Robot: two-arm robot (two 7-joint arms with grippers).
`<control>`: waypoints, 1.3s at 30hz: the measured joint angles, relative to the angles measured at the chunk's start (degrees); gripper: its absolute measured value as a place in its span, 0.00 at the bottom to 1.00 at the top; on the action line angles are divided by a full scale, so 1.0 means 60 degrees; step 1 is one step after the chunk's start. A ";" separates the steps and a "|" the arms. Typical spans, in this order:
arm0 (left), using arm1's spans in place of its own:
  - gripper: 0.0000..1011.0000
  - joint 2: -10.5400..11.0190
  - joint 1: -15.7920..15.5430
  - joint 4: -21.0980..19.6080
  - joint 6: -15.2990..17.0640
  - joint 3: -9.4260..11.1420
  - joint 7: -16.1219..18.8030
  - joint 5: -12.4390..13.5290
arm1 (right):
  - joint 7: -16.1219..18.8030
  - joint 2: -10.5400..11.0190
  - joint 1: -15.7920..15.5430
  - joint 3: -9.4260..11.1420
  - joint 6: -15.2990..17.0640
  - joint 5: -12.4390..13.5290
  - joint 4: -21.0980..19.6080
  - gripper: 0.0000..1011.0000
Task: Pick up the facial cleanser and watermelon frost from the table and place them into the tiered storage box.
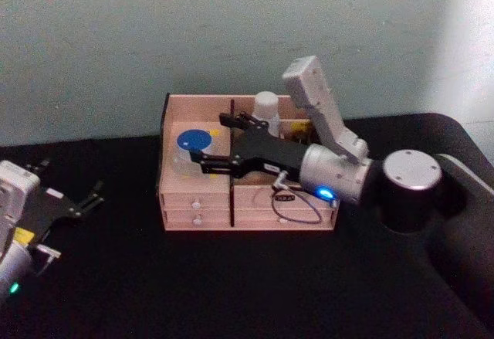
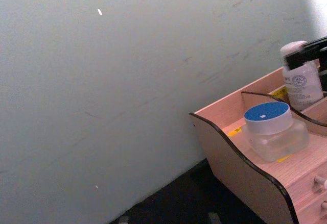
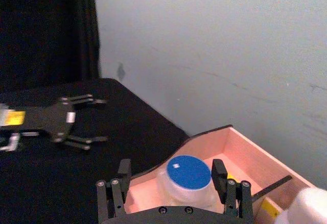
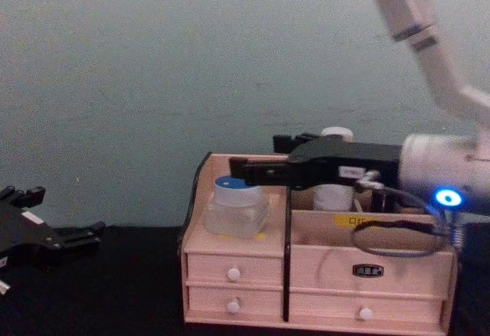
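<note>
We see the tiered storage box point(image 1: 247, 204) on the black tabletop point(image 1: 231, 285) holding a blue-lidded clear jar point(image 1: 191, 150) upright in its left compartment and a white bottle point(image 1: 266, 111) upright behind. Our right gripper point(image 1: 202, 144) reaches level over the box, fingers point(image 3: 124, 169) spread either side of the jar. Our left gripper point(image 1: 73, 191) hovers spread, well left.

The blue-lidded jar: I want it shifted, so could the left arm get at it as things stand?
Probably not easily. The right claw hangs open right over the blue-lidded jar in the tiered storage box, covering the way in from above. The left claw hovers open above the table, well off to the left.
</note>
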 joint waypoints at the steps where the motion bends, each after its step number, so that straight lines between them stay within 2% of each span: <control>1: 0.99 0.0000 0.0000 0.0000 0.0000 0.0000 0.0000 0.0000 | 0.0042 0.0112 -0.0117 0.0028 0.0022 0.0065 -0.0202 0.99; 4: 0.99 0.0000 0.0000 -0.0001 0.0000 0.0000 0.0000 0.0000 | 0.0226 0.0606 -0.0601 0.0108 0.0064 0.0295 -0.0983 0.99; 5: 0.99 0.0000 -0.0001 0.0000 0.0000 -0.0001 0.0000 0.0000 | 0.0338 0.0892 -0.0859 0.0137 0.0068 0.0409 -0.1372 0.99; 11: 0.99 0.0000 0.0000 0.0000 0.0000 0.0000 0.0000 0.0000 | 0.0487 0.1929 -0.1829 0.0335 -0.0019 0.0677 -0.2567 0.99; 14: 0.99 0.0001 -0.0001 0.0000 0.0000 0.0000 0.0000 0.0000 | 0.0206 0.2590 -0.2579 0.0681 -0.0052 0.0906 -0.3292 0.99; 16: 0.99 0.0000 0.0000 0.0000 0.0000 0.0000 0.0000 0.0000 | -0.0056 0.2821 -0.2917 0.0898 -0.0086 0.0958 -0.3565 0.99; 17: 0.99 0.0000 0.0000 0.0000 0.0000 0.0000 0.0000 0.0000 | -0.0428 0.2995 -0.3223 0.1147 -0.0132 0.0965 -0.3801 0.99; 18: 0.99 0.0000 0.0000 0.0000 0.0000 0.0000 0.0000 0.0000 | -0.0428 0.2995 -0.3223 0.1147 -0.0132 0.0965 -0.3801 0.99; 19: 0.99 0.0000 0.0000 0.0000 -0.0001 0.0000 0.0000 0.0000 | -0.0868 0.3104 -0.3511 0.1428 -0.0169 0.0930 -0.3979 0.99; 20: 0.99 0.0000 -0.0001 0.0000 -0.0001 0.0000 0.0000 0.0000 | -0.1147 0.3127 -0.3651 0.1590 -0.0179 0.0877 -0.4059 0.99; 21: 0.99 0.0000 0.0000 0.0000 0.0000 0.0000 -0.0001 0.0001 | -0.1699 0.3120 -0.3861 0.1880 -0.0197 0.0718 -0.4146 0.99; 22: 0.99 0.0000 0.0000 0.0000 0.0000 0.0000 0.0000 0.0000 | -0.1699 0.3120 -0.3861 0.1880 -0.0197 0.0718 -0.4146 0.99; 23: 0.99 0.0000 0.0000 0.0000 0.0000 0.0000 0.0000 0.0000 | -0.2350 0.3046 -0.4019 0.2148 -0.0186 0.0500 -0.4174 0.99; 24: 0.99 0.0000 0.0000 0.0000 0.0000 -0.0001 0.0000 0.0000 | -0.2700 0.2990 -0.4073 0.2271 -0.0153 0.0379 -0.4172 0.99; 25: 0.99 0.0000 0.0000 0.0000 0.0000 0.0000 0.0000 0.0000 | -0.3390 0.2848 -0.4129 0.2471 -0.0023 0.0116 -0.4129 0.99; 27: 0.99 0.0000 0.0000 0.0000 0.0000 0.0000 0.0000 0.0000 | -0.4164 0.2644 -0.4133 0.2651 0.0184 -0.0193 -0.3988 0.99; 28: 0.99 0.0000 0.0000 0.0000 0.0000 0.0000 0.0000 0.0000 | -0.4893 0.2432 -0.4075 0.2737 0.0348 -0.0605 -0.3776 0.99; 29: 0.99 0.0000 0.0000 0.0000 0.0000 0.0000 0.0000 0.0000 | -0.5246 0.2319 -0.4025 0.2751 0.0406 -0.0830 -0.3646 0.99; 30: 0.99 0.0000 0.0000 0.0000 0.0000 0.0000 0.0000 0.0000 | -0.5854 0.2112 -0.3925 0.2754 0.0530 -0.1242 -0.3361 0.99; 32: 0.99 0.0000 0.0000 0.0000 0.0000 0.0000 0.0000 0.0000 | -0.6365 0.1854 -0.3786 0.2748 0.0657 -0.1591 -0.2995 0.99; 39: 0.99 0.0000 -0.0001 0.0000 0.0000 0.0000 0.0000 0.0000 | -0.6754 0.1364 -0.3604 0.2562 0.0798 -0.2058 -0.2243 0.99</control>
